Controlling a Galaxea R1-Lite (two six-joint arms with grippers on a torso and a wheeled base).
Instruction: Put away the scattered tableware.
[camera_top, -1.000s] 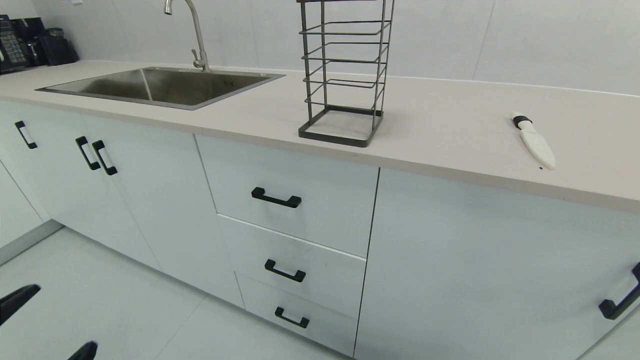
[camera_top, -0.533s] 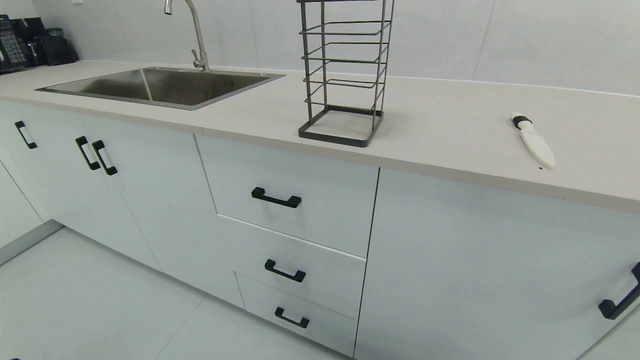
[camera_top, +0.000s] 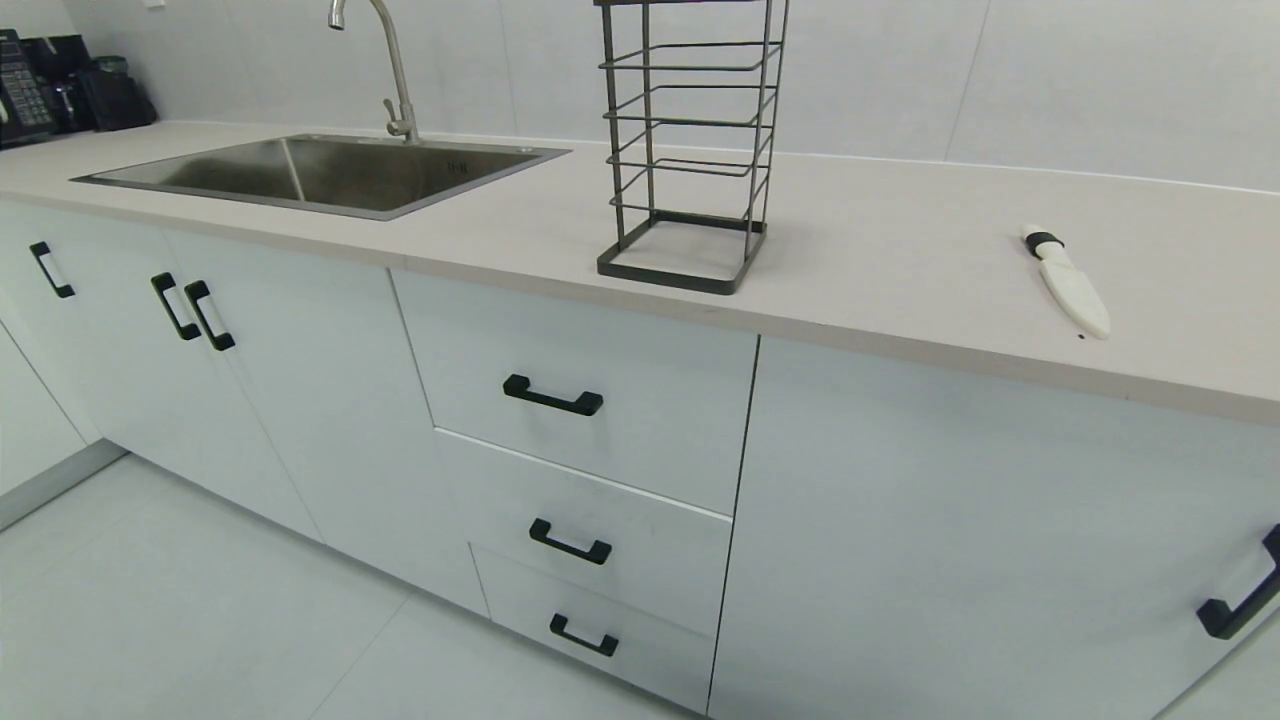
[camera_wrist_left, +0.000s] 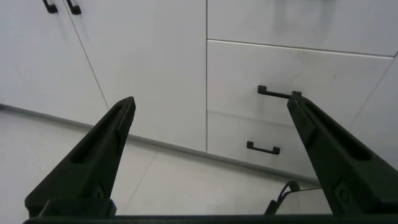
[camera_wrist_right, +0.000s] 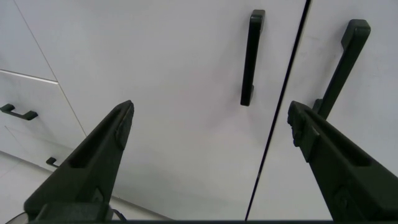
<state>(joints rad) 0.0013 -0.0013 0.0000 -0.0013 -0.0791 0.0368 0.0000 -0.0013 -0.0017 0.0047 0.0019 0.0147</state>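
We located the white utensil (camera_top: 1066, 281) flat on the countertop (camera_top: 900, 230), at 3 o'clock of the wire rack (camera_top: 690, 150) and well apart from it. Its long axis ran from 11 to 5 o'clock, black-banded end toward the wall. The left gripper (camera_wrist_left: 211, 102), fingers spread and empty, faced the drawers (camera_wrist_left: 298, 74). The right gripper (camera_wrist_right: 208, 109), likewise spread, faced the cabinet doors (camera_wrist_right: 155, 93). We judged the right arm nearer, though it had to rise above the counter edge first. The sink (camera_top: 320, 170) lay at the rack's 9 o'clock.
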